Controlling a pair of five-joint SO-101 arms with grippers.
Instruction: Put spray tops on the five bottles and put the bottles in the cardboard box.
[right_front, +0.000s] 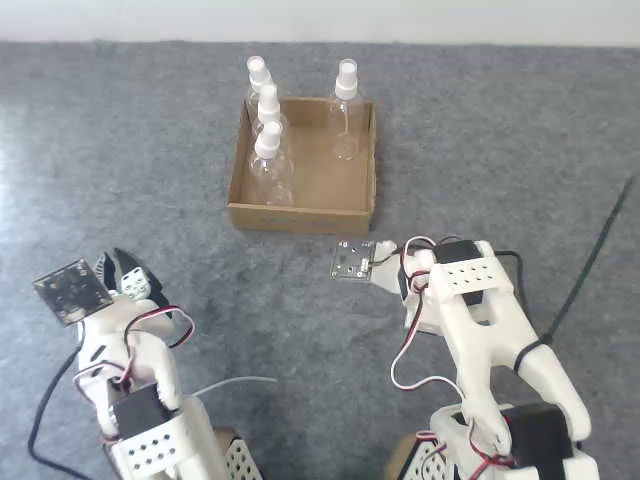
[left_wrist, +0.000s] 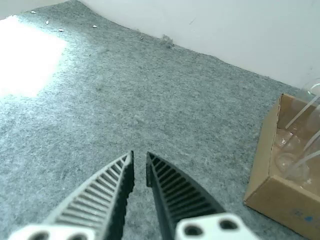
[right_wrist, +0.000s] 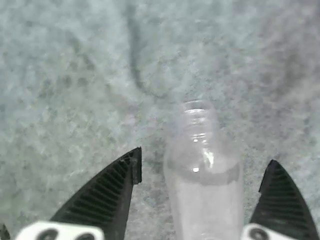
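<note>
- Grey felt surface (right_front: 500, 130) under a white wall; the cardboard box (right_front: 300, 215) holds four capped spray bottles (right_front: 268, 150)
- Right tool (right_wrist: 205, 157) is wide, its jaws either side of an uncapped clear bottle (right_wrist: 202, 172), not touching it; a slick, thin wall could squirt out or buckle under a hard or off-centre squeeze
- Left tool (left_wrist: 140, 156) is narrow, holding nothing; boxing the bottle topless would leave the task short
</note>
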